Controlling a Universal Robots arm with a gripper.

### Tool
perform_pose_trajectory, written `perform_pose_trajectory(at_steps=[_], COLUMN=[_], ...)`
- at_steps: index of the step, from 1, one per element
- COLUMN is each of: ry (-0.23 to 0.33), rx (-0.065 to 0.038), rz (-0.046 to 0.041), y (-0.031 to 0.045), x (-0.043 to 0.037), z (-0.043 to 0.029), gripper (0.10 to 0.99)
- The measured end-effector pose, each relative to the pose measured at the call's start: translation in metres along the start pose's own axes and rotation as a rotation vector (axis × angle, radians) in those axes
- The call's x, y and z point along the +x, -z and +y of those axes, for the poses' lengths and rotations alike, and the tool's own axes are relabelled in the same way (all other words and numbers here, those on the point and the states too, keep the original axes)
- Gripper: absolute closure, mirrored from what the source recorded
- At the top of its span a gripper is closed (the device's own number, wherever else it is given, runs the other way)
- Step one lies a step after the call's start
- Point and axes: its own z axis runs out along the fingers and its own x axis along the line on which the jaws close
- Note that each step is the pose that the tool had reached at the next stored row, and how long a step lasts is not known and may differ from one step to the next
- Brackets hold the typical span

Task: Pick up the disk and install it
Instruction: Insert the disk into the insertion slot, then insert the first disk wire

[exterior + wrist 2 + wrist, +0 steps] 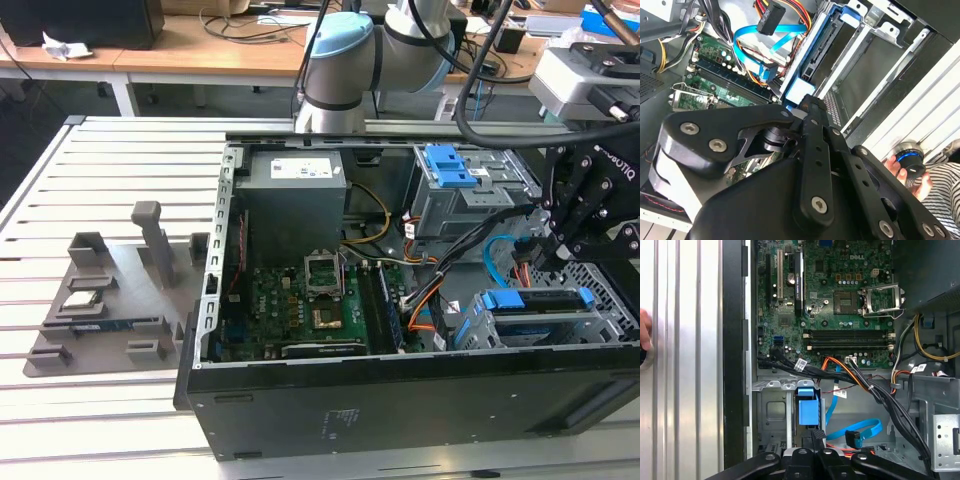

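Hovering inside the open computer case (400, 400), claw (560, 235) just above the disk (530, 300), which sits in its metal cage (600, 325); cannot tell the claw's grip.

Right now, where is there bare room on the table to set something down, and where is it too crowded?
The ribbed metal table is bare behind the grey parts tray, towards the desks, and in front of it too. Inside the computer case it is crowded: cables cross between the circuit board and the drive cages, where the gripper hangs.
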Motion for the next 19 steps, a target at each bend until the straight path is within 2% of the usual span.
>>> perform_pose_trajectory(at_steps=[7,10,14,17,19], ry=[0.0,0.0,0.0,-0.001,-0.001], rx=[0.0,0.0,0.0,0.0,0.0], rz=[-0.0002,0.0012,0.0068,0.0144,0.0182], y=[-0.0002,0.0001,0.0,-0.0007,-0.0024], x=[-0.0001,-0.0044,-0.0141,-0.0282,-0.0326], z=[-0.0006,-0.0063,-0.0155,-0.0284,-0.0333], gripper=[0.98,0.98,0.98,0.98,0.98])
